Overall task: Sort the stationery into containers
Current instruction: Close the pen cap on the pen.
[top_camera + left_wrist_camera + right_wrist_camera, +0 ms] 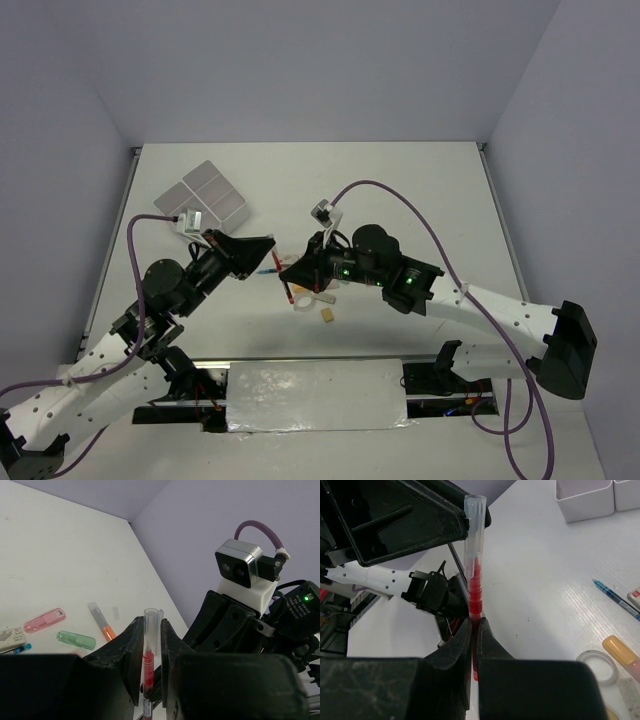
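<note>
Above white tabletop (pixel 400 190), left jaws and right jaws are clenching one thin red pen (pixel 476 587); pink marker (pixel 45 620), green marker (pixel 76 640) are lying unsorted; white joined trays (pixel 203 195) are looking empty.

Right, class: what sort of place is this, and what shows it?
Probably a robotics lab bench. A left arm and a right arm are mounted at a plain white table, both gripping one red pen, with white trays and a pink marker laid out for sorting.

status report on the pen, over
Left gripper and right gripper both shut on red pen, held upright between them. Trays far left. No obstacle seen.
</note>
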`<state>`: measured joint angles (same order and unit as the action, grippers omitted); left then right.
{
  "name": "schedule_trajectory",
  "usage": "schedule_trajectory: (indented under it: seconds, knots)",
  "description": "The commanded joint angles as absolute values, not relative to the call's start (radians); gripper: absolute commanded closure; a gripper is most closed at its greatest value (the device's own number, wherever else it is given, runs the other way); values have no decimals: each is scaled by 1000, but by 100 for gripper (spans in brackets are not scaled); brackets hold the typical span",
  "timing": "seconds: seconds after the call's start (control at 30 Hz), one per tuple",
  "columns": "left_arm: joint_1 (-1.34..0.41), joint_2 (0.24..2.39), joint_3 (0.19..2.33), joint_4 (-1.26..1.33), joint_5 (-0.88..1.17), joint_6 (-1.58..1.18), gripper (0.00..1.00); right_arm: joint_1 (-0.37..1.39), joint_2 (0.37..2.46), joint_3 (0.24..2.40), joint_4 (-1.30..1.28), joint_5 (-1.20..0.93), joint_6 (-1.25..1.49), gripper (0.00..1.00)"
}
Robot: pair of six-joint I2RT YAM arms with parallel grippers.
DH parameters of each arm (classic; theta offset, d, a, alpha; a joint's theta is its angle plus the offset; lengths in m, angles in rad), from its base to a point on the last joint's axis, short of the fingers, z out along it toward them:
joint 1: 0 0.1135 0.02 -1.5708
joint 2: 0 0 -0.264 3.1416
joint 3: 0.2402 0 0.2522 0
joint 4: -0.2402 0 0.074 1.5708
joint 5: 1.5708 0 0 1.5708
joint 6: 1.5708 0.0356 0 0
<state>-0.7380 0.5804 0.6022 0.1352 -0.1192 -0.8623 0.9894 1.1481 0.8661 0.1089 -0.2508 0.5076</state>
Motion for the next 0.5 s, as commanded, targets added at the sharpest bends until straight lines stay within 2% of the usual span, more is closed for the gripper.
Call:
schedule_trajectory:
  seconds: [0.0, 0.47]
  knots:
    - [-744, 591, 592, 175, -38, -841, 100, 974, 1108, 916, 156, -224, 495, 100]
    - [-744, 589, 578, 173, -40, -856, 100, 974, 1088, 910, 212, -247, 489, 100]
